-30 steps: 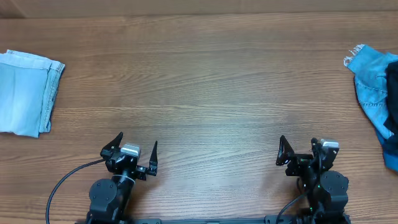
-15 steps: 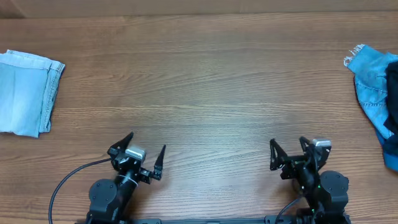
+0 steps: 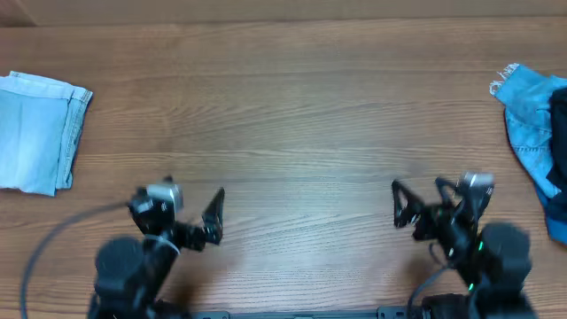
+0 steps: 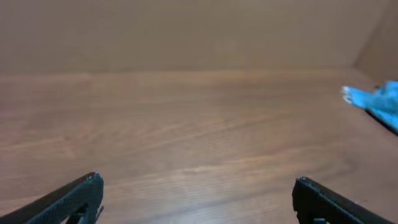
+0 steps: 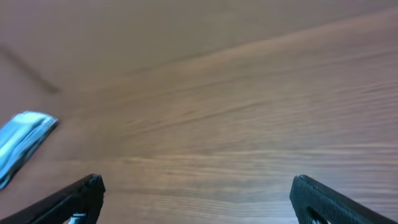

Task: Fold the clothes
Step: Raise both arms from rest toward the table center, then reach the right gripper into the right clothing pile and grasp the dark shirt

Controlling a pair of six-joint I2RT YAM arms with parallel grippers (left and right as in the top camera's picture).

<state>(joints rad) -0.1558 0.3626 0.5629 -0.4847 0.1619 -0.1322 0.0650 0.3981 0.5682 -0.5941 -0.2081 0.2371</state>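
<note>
A folded pale blue denim piece lies at the table's left edge; it also shows in the right wrist view. A brighter blue denim piece lies crumpled at the right edge, with a dark navy garment on it, mostly cut off by the frame. The bright blue piece also shows in the left wrist view. My left gripper is open and empty near the front edge. My right gripper is open and empty near the front right. Both are far from the clothes.
The wooden table spans the whole view. A black cable trails from the left arm at the front left. A wall rises behind the table's far edge.
Both arms have moved and are blurred now. The left arm's base part swung left; the right arm shifted a little right. Both grippers stayed open. The clothes have not moved.
</note>
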